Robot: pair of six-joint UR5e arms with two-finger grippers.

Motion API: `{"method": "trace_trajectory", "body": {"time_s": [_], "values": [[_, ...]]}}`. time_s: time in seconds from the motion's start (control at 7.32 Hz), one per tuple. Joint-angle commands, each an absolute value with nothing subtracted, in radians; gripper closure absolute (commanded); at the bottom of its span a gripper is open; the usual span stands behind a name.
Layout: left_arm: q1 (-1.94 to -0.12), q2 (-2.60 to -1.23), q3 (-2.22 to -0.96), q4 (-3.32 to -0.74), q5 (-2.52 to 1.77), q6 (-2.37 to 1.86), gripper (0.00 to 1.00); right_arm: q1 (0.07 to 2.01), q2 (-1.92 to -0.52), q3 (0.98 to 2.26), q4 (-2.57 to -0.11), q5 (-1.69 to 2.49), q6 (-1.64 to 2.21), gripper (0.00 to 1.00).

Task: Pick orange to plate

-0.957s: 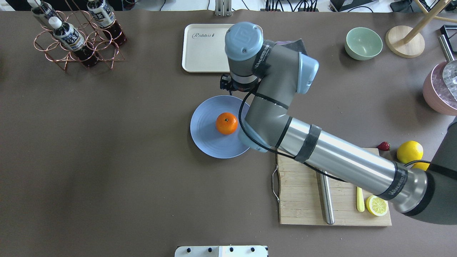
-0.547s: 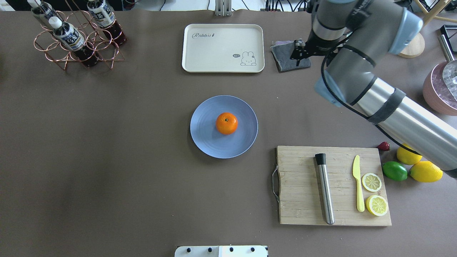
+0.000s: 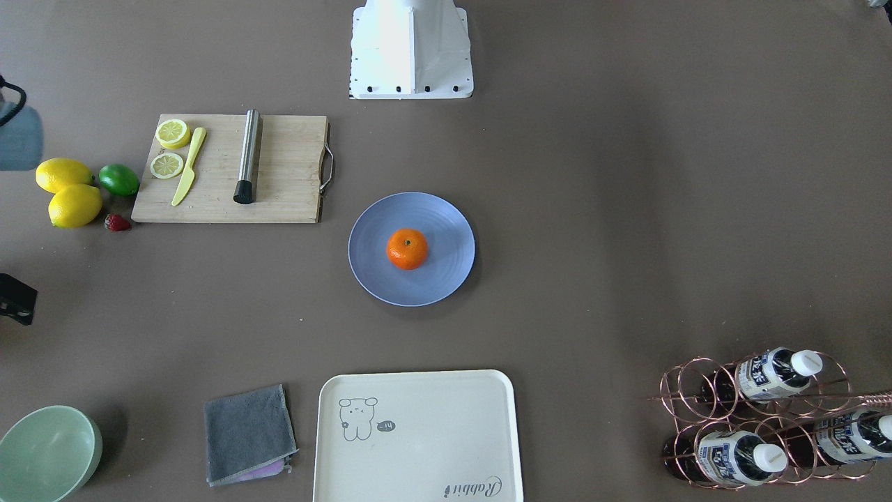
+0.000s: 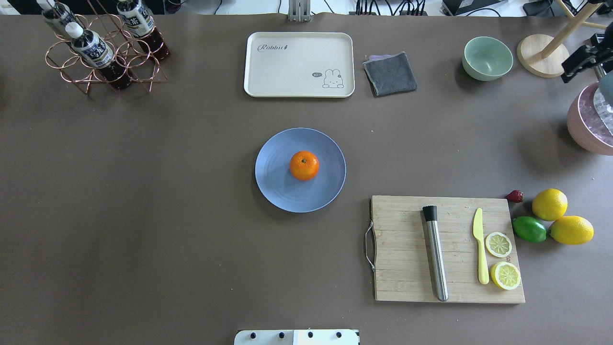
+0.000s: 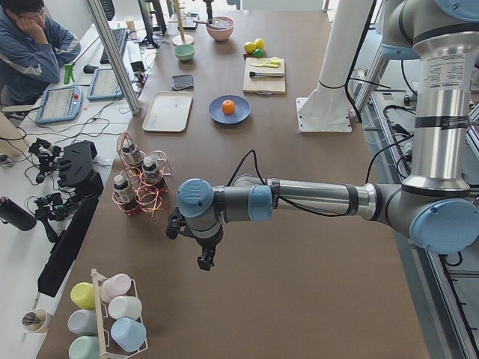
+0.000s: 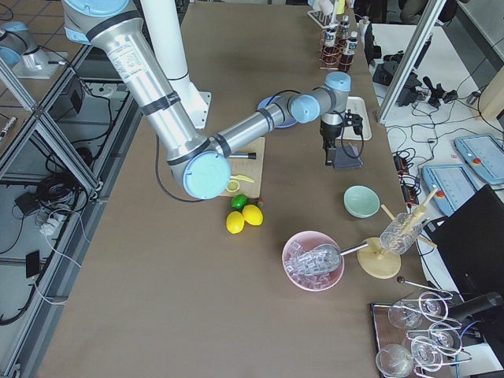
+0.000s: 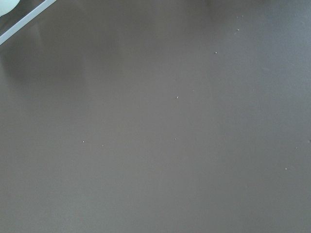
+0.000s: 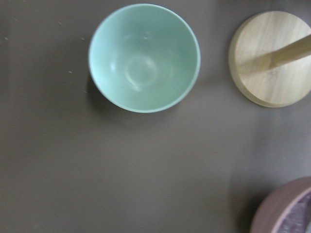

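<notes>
The orange (image 4: 303,165) sits in the middle of the blue-lavender plate (image 4: 278,191) at the table's centre, with nothing touching it; the front view shows the same orange (image 3: 408,249) on the plate (image 3: 435,282). My right gripper (image 4: 580,61) is far off at the back right edge, high up by the wooden stand. Only a black part of it shows, so I cannot tell whether it is open or shut. My left gripper (image 5: 204,262) hangs over bare table beyond the bottle rack, well away from the plate. It shows only in the exterior left view, so I cannot tell its state.
A cream tray (image 4: 299,64), grey cloth (image 4: 390,73) and green bowl (image 4: 487,58) line the far side. The cutting board (image 4: 407,268) carries a muddler, yellow knife and lemon slices, beside lemons (image 4: 549,204) and a lime (image 4: 529,229). A bottle rack (image 4: 103,52) stands back left, a pink bowl (image 4: 591,124) right.
My right arm has swung from beside the plate to the far right edge of the table. The orange has stayed on the plate.
</notes>
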State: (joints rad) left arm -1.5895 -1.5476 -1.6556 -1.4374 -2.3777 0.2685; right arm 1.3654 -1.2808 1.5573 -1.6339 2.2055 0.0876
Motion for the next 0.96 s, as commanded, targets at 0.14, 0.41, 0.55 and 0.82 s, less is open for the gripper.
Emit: {"method": "trace_trajectory", "body": {"time_s": [0.14,0.41,0.55,0.82], "values": [[-1.589,-1.549,-1.658,-1.437,-2.378,0.268,0.02,1.569,-1.452,1.525,-1.629,2.307,-0.106,0.0],[-1.589,-1.548,-1.658,-1.437,-2.379,0.268,0.02,1.658,-1.54,1.535,-1.618,2.31,-0.104,0.0],[-1.589,-1.549,-1.66,-1.437,-2.379,0.268,0.02,1.663,-1.537,1.534,-1.62,2.3,-0.097,0.0],[-1.589,-1.548,-1.666,-1.439,-2.379,0.268,0.02,1.663,-1.542,1.526,-1.621,2.302,-0.091,0.0]]}}
